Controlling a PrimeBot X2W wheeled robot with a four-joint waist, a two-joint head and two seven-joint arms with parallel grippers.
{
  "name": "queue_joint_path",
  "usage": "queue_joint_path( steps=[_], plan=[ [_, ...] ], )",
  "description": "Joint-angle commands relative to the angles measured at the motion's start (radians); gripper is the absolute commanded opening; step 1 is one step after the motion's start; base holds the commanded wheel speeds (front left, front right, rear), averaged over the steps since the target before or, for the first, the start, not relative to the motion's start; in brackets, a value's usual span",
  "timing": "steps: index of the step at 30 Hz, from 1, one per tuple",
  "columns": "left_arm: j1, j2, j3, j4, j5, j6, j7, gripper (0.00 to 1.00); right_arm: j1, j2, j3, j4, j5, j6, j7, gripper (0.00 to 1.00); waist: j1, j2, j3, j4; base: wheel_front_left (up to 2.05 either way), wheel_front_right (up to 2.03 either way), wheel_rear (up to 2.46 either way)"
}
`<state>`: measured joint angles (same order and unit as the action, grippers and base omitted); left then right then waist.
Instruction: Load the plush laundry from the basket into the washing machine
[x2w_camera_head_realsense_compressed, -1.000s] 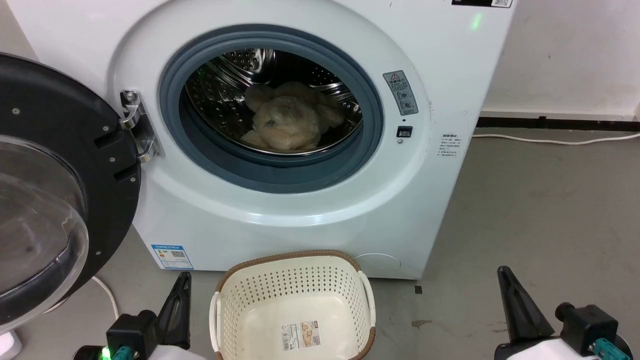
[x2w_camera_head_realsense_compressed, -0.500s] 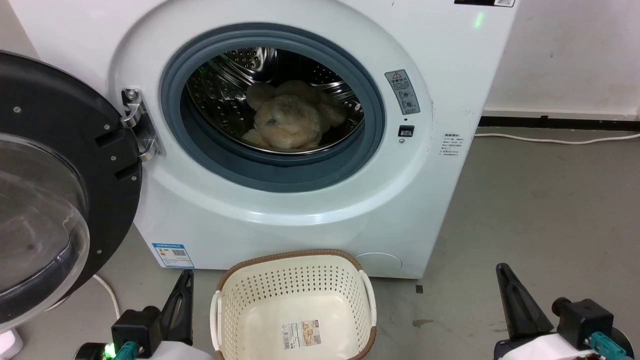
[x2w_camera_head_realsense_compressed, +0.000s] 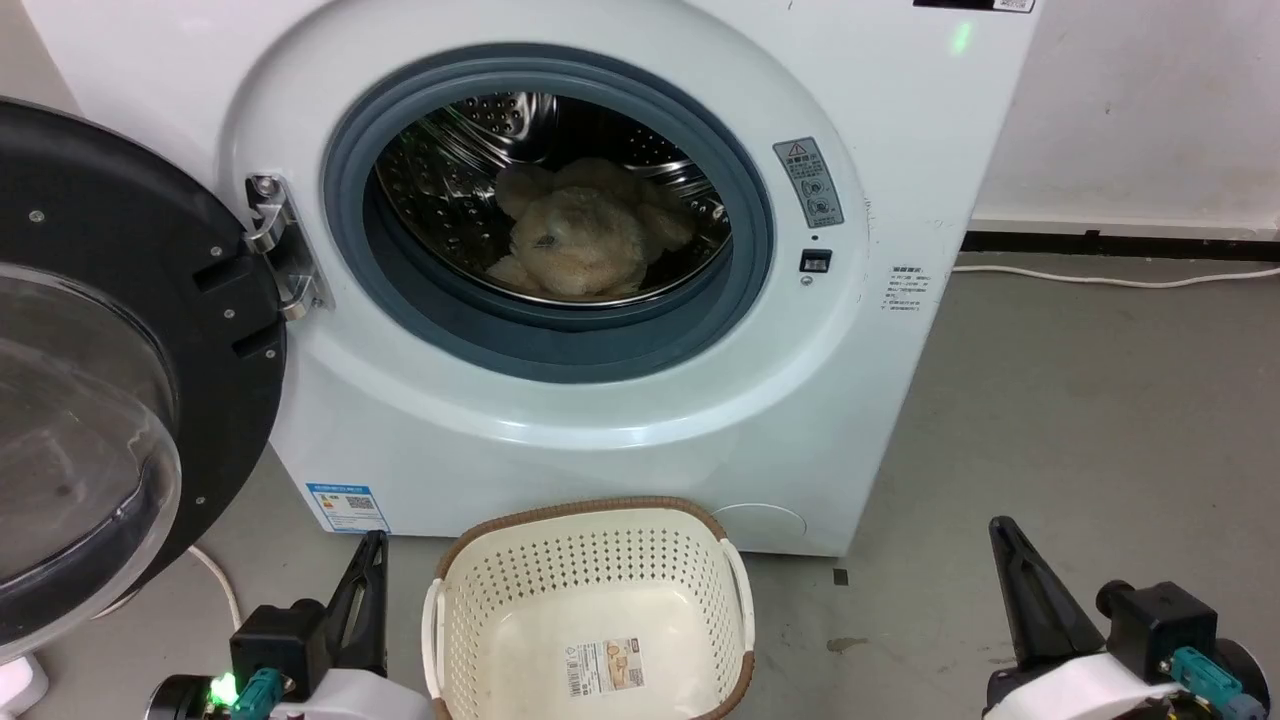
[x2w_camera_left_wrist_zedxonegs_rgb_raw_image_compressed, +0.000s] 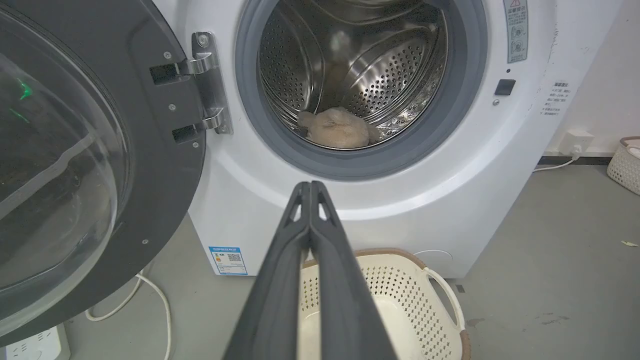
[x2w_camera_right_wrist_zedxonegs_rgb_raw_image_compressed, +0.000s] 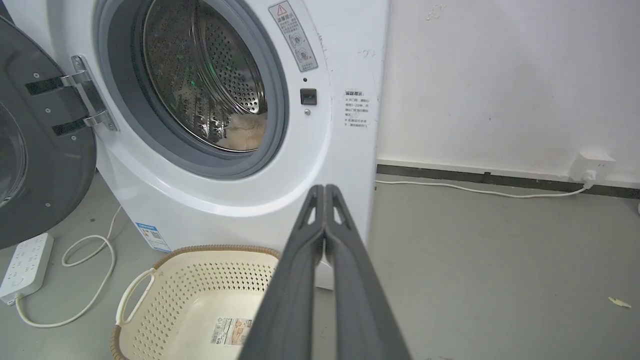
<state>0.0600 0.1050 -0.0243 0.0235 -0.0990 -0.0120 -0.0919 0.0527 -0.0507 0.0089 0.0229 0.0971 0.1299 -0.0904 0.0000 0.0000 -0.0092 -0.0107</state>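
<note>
The cream-beige plush laundry (x2w_camera_head_realsense_compressed: 577, 240) lies inside the steel drum of the white washing machine (x2w_camera_head_realsense_compressed: 560, 420), behind the grey seal; it also shows low in the drum as plush laundry (x2w_camera_left_wrist_zedxonegs_rgb_raw_image_compressed: 339, 134) and partly as plush laundry (x2w_camera_right_wrist_zedxonegs_rgb_raw_image_compressed: 245, 136). The cream basket (x2w_camera_head_realsense_compressed: 590, 560) with a brown rim stands on the floor before the washer, holding just its label sticker. My left gripper (x2w_camera_head_realsense_compressed: 372, 550) sits shut at the basket's left, my right gripper (x2w_camera_head_realsense_compressed: 998, 532) shut far to its right. Both pairs of fingers press together with nothing between them.
The black-rimmed glass door (x2w_camera_head_realsense_compressed: 110, 380) stands swung wide open at the left. A white cable (x2w_camera_head_realsense_compressed: 215, 590) and a power strip (x2w_camera_right_wrist_zedxonegs_rgb_raw_image_compressed: 25, 267) lie on the floor under it. Another cable (x2w_camera_head_realsense_compressed: 1110, 278) runs along the wall at right. Grey floor (x2w_camera_head_realsense_compressed: 1080, 420) spreads right of the washer.
The head view has drifted slightly, shifting the whole scene. Both grippers sit a little higher in the frame. The plush and the basket stay put.
</note>
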Motion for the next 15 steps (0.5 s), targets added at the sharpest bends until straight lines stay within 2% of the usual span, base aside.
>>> queue_joint_path(
  steps=[1, 15],
  plan=[
    [-0.018, -0.007, 0.003, -0.006, 0.01, 0.002, 0.006, 0.0, -0.014, 0.0, -0.003, -0.007, -0.008, 0.001, 0.004, 0.0, 0.0, 0.0, 0.0, 0.0, 0.0, 0.0, 0.0],
    [-0.032, -0.023, 0.01, -0.012, 0.04, 0.005, 0.035, 0.0, -0.027, 0.0, -0.005, -0.012, -0.038, 0.001, 0.033, 0.0, 0.0, 0.0, 0.003, 0.004, 0.0, 0.0, 0.0]
  ],
)
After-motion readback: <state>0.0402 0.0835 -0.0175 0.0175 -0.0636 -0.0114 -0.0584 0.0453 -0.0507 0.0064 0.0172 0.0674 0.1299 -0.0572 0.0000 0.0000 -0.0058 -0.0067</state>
